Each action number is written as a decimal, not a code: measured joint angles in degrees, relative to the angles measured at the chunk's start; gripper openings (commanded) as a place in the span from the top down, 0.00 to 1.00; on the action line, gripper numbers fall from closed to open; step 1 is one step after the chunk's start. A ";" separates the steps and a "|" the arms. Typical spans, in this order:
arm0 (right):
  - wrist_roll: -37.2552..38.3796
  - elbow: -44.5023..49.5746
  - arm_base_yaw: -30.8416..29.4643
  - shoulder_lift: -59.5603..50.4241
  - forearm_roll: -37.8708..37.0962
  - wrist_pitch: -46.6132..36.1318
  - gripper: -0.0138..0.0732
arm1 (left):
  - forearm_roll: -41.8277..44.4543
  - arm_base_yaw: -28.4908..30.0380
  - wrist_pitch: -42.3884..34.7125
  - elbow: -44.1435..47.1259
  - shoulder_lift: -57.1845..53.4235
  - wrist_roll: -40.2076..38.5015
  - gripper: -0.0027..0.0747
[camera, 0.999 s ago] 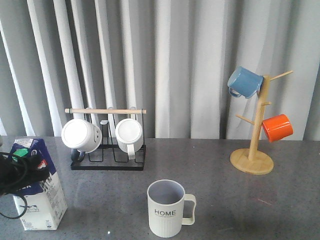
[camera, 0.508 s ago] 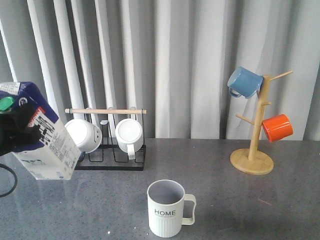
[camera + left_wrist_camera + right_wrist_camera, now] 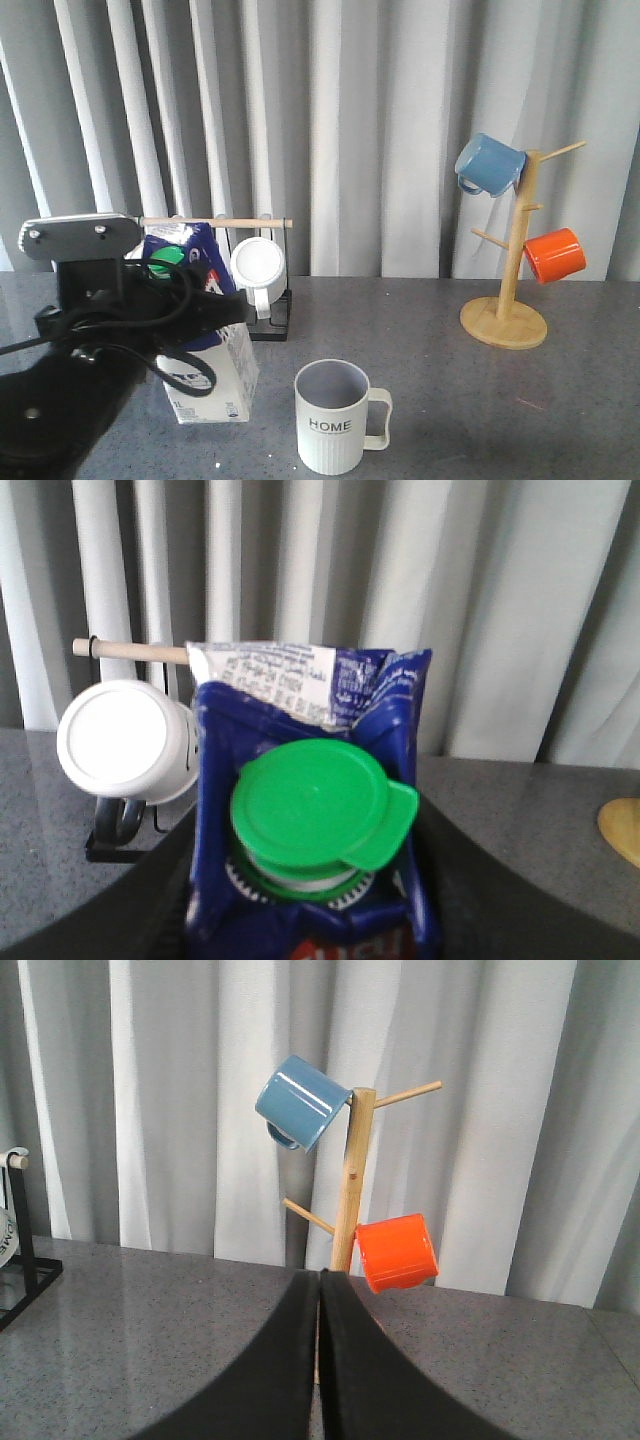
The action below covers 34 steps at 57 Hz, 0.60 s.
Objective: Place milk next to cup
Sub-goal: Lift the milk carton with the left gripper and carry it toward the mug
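Above the grey speckled tabletop, just left of the pale grey-white ribbed mug with "HOME" lettering, is held the tall blue-and-white gable-top milk carton with a green round cap. Its base is still clear of the surface, leaning slightly. The left gripper is wrapped around the carton's upper body, clamped on it; in the left wrist view the cap and the folded gable fill the space between the dark fingers. The right gripper has nothing in it, its two black fingers pressed together with only a thin seam between them, and it faces the wooden mug tree carrying a blue mug and an orange mug.

Behind the carton, a black wire rack with a wooden rail holds a glossy white mug.

As a judgement, the carry is nearly done: the carton is already near the ribbed mug, a narrow gap apart. What remains is settling it flat and upright, letting go, and drawing the arm away without knocking the carton or the mug.
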 measured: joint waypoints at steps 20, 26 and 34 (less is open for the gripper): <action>0.11 0.00 0.00 0.00 0.00 0.00 0.85 | -3.26 -3.92 -2.97 -2.21 10.22 0.16 0.97; 0.11 0.00 0.00 0.00 0.00 0.00 0.85 | -3.86 -3.92 -3.82 -2.47 12.25 0.16 0.97; 0.11 0.00 0.00 0.00 0.00 0.00 0.85 | -3.54 -3.92 -4.28 -2.90 13.05 0.26 0.97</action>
